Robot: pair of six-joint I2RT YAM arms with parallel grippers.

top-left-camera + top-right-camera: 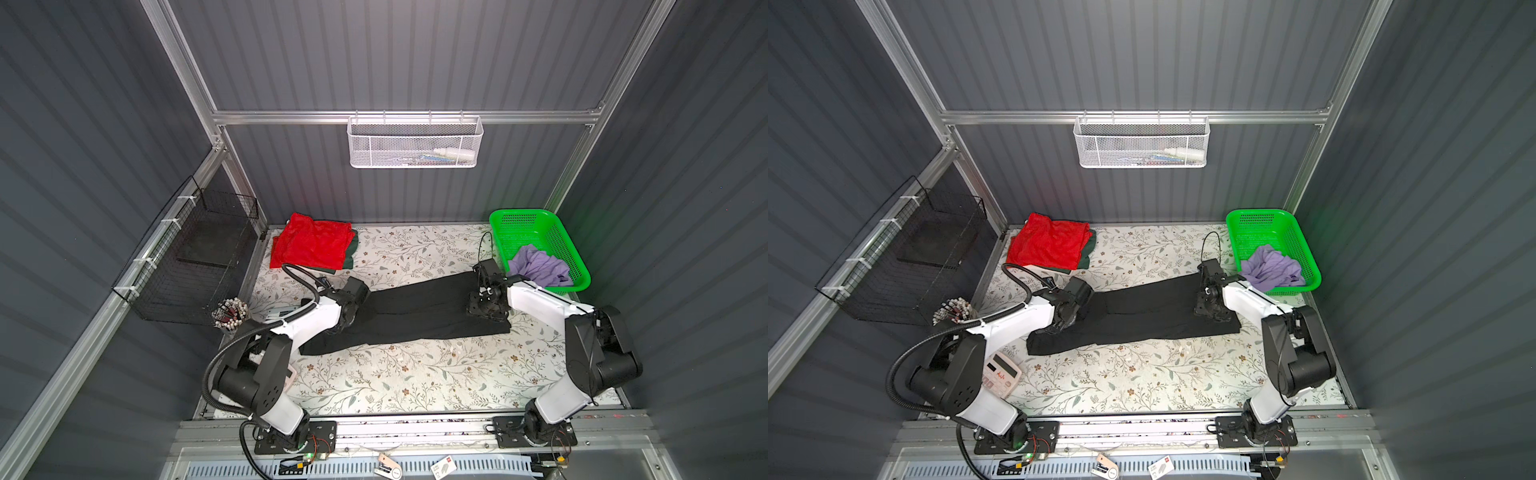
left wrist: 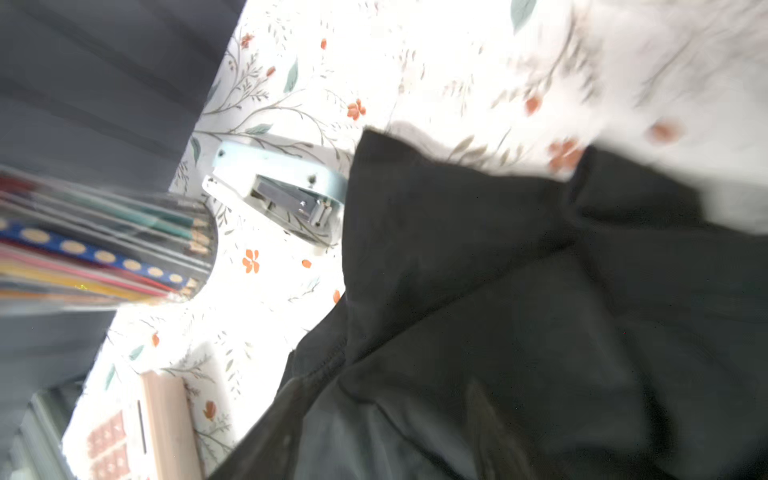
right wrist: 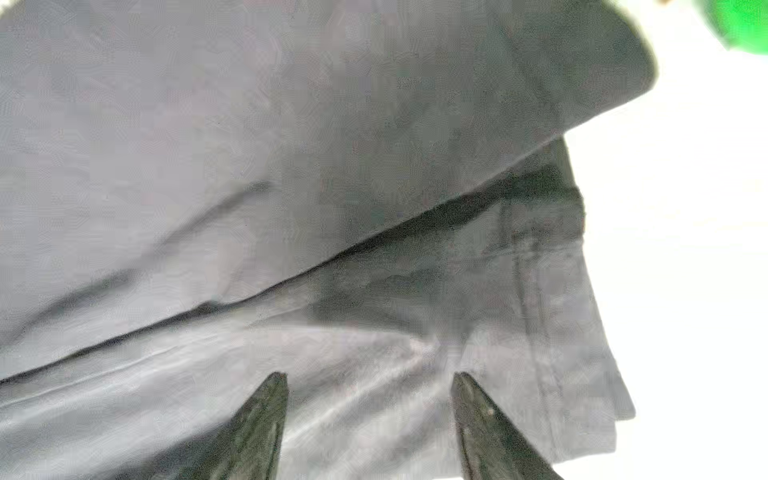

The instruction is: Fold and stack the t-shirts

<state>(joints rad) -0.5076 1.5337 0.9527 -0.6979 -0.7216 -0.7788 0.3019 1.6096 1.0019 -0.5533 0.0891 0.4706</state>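
the black t-shirt lies folded into a long narrow band across the middle of the floral surface, slanting from beside the left arm up toward the green basket. the right jaws stand open at the band's right end, with two dark fingertips spread apart over the cloth; whether they touch it i cannot tell. the left jaws are low at the band's left end, and the blurred left wrist view does not show whether they are open or closed. in the far left corner the red t-shirt lies folded on top of the dark green t-shirt. the lavender t-shirt sits crumpled in the green basket. near the black t-shirt's left end are a stapler, a cup of pencils and a calculator.
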